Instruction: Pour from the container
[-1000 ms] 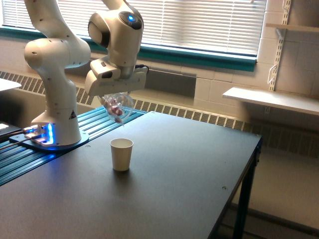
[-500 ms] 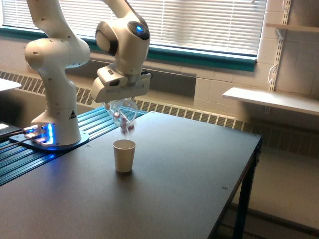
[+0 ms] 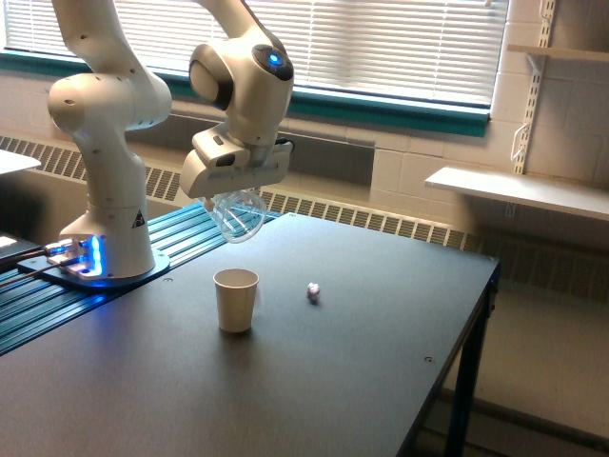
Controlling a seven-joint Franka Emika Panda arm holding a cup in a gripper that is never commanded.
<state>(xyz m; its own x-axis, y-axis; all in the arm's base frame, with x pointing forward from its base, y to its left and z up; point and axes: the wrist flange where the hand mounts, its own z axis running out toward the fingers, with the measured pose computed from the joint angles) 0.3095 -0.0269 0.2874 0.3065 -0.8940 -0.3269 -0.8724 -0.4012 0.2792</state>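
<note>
Nearest me, the dark worktop [image 3: 333, 381] stretches bare toward its front edge. A little farther in stands the cream paper cup [image 3: 236, 299], upright and open-mouthed, and just to its right, apart from it, a small pale pink-and-white bead [image 3: 313, 292] lies on the worktop surface rather than in the cup. Above and slightly behind the paper cup hangs the container [image 3: 239, 213], a clear cup tipped steeply so its rim faces down and toward the right; I can see nothing left inside it, though its glassy wall makes that hard to swear to. The tool [image 3: 234, 195] is clamped on the container from above, its fingers hidden behind the white housing. Farther back on the left sits the arm's base [image 3: 100, 257] with its blue light, and beyond that the radiator grille and blinds.

To my eye the pour is at its tipped-over stage, and one piece looks to have missed the cup. The next move would call for righting the container.
</note>
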